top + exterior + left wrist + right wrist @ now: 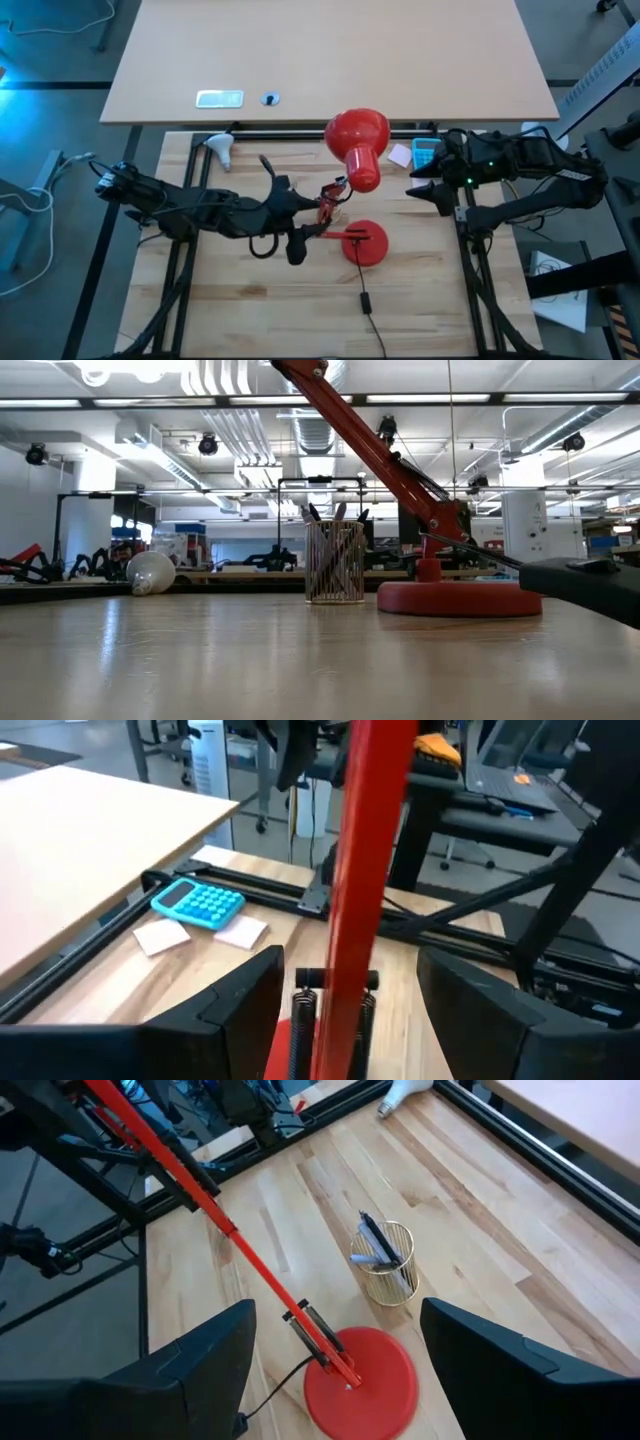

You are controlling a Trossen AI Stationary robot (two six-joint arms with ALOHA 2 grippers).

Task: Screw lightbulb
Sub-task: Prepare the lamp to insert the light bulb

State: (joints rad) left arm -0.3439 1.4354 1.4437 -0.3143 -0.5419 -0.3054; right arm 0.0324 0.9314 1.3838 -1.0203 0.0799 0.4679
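Observation:
The white lightbulb (pixel 220 150) lies on its side at the table's far left, also seen in the low view (pixel 150 572) and the right wrist view (pixel 398 1094). The red desk lamp stands mid-table on its round base (pixel 365 243), its shade (pixel 357 145) toward the far edge. My left gripper (pixel 312 222) is open, and its fingers stand on either side of the lamp's red arm (pixel 355 870) without touching it. My right gripper (pixel 425 190) hangs open above the table's right side and looks toward the lamp base (pixel 360 1375).
A wire pen cup (pixel 385 1262) stands between the lamp base and the bulb. A blue calculator (pixel 197 903) and paper notes (pixel 240 930) lie at the far right. The lamp's cord (pixel 366 300) runs to the near edge. A second, larger table (pixel 330 50) adjoins behind.

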